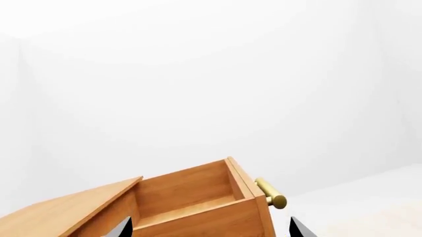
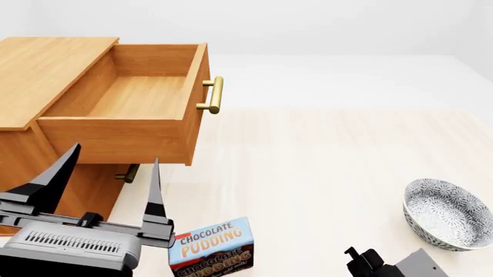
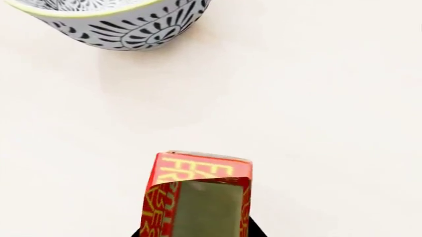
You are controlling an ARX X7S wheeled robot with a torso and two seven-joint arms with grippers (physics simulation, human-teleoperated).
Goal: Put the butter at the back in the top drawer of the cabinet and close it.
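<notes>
Over on the left, the cabinet (image 2: 46, 75) stands with the top drawer (image 2: 146, 92) pulled well out — bare wood inside, nothing in it yet, brass handle (image 2: 214, 94) facing the room. In front of it hangs the left gripper (image 2: 104, 179), its two dark fingers spread wide apart and holding nothing; I'd guess it waits there so it can push the drawer shut later. Just right of it, a Chocolate Pudding box (image 2: 212, 249) stands on the pale floor, untouched. Further right, only the edge of the right arm (image 2: 389, 264) shows from above, beside a patterned bowl (image 2: 443, 213). Its own camera shows the butter (image 3: 197, 195) — red-orange, yellow lettering — standing up right between the jaws, which seem to be clamped on its base, though the contact itself is hidden. The butter is still well apart from the drawer.
</notes>
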